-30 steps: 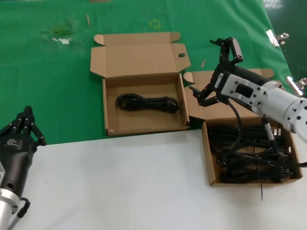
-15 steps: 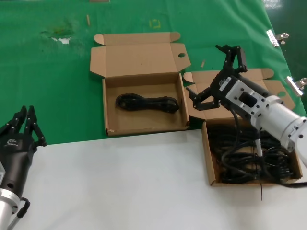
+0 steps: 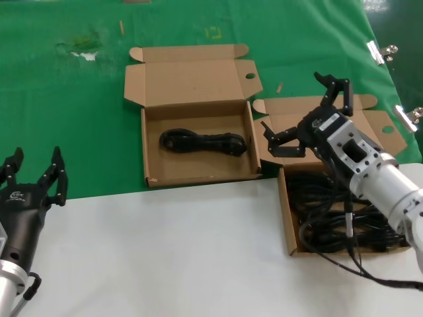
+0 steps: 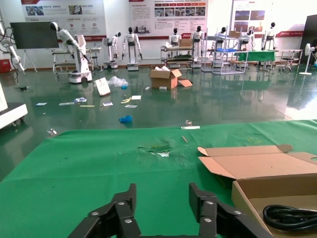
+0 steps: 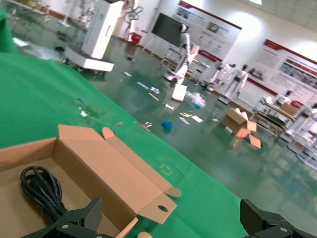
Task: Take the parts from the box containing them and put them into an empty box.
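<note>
Two mailer boxes sit open on the worktop (image 3: 198,251). Nearest, by the white front strip, the left claw (image 3: 34,177) waits parked, fingers spread, holding nothing. Right of it, the full cardboard box (image 3: 288,218) straddles the white-green edge, packed with a tangle of black power cables (image 3: 330,218). The right claw (image 3: 310,119) hovers over that box's back edge and raised lid, jaws wide apart and empty. Left of the full box, the receiving box (image 3: 192,82) lies on the green cloth (image 3: 66,119) with one coiled cable (image 3: 201,142) already inside, so it's not actually empty.

Handling guess: cables look light, rubbery, floppy; loops probably snag neighbours when lifted, so one bundle may drag others. Best grab likely across the middle of a coiled bundle, pinching several strands together, not the moulded plug end, which could slip or swing. The pile is jumbled, can't tell which bundle lies free on top.

Surface: white worktop in front, green cloth behind with a scuffed torn patch (image 3: 79,49) close to the receiving box. Metal clips (image 3: 382,51) at the cloth's right edge. Beyond, a glossy-floored hall with parked robots (image 4: 131,47), wall posters, scattered litter, a cardboard carton (image 4: 166,78).
</note>
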`<state>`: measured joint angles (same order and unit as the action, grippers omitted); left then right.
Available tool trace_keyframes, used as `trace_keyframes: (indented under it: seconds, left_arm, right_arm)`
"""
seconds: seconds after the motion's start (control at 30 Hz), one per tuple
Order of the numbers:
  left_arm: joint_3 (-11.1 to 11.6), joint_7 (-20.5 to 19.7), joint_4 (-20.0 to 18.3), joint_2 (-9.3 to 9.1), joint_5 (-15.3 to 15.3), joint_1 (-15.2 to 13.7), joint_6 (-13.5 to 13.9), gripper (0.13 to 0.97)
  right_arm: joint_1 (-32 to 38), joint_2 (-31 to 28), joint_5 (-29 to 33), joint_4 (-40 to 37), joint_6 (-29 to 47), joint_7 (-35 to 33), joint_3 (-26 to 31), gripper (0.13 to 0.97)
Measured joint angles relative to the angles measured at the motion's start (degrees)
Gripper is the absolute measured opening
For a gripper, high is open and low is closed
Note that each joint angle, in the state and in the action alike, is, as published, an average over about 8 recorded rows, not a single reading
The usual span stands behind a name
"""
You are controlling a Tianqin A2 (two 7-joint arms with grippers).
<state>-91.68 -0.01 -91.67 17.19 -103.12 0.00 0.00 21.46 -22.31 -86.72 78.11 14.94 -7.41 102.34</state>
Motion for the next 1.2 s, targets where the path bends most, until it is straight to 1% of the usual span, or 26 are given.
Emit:
trace_keyframes:
  seconds: [0.17, 0.2, 0.47, 0.6, 0.87, 0.9, 1.17, 1.2]
  left_arm:
    - [0.0, 0.0, 0.0, 0.0, 0.0, 0.0, 0.0, 0.443]
    - [0.0, 0.0, 0.0, 0.0, 0.0, 0.0, 0.0, 0.443]
    - [0.0, 0.0, 0.0, 0.0, 0.0, 0.0, 0.0, 0.661]
    - [0.0, 0.0, 0.0, 0.0, 0.0, 0.0, 0.0, 0.661]
    - [0.0, 0.0, 0.0, 0.0, 0.0, 0.0, 0.0, 0.829]
    - [0.0, 0.0, 0.0, 0.0, 0.0, 0.0, 0.0, 0.829]
    - [0.0, 0.0, 0.0, 0.0, 0.0, 0.0, 0.0, 0.93]
    - [0.0, 0.0, 0.0, 0.0, 0.0, 0.0, 0.0, 0.93]
  right_arm:
    - [-2.6, 0.6, -2.0, 1.7, -1.8, 0.9, -1.3, 0.966]
    - [-3.1, 0.7, -2.4, 2.0, -2.2, 1.1, -1.6, 0.966]
    - [-7.3, 1.7, -5.6, 4.6, -5.1, 2.5, -3.6, 0.966]
    - [-9.4, 2.2, -7.2, 5.9, -6.5, 3.2, -4.7, 0.966]
    - [-13.5, 3.2, -10.3, 8.5, -9.4, 4.7, -6.7, 0.966]
    - [-14.0, 3.4, -10.7, 8.9, -9.8, 4.8, -7.0, 0.966]
    - [-18.2, 4.3, -13.9, 11.5, -12.6, 6.3, -9.0, 0.966]
    - [-18.6, 4.4, -14.2, 11.8, -13.0, 6.4, -9.3, 0.966]
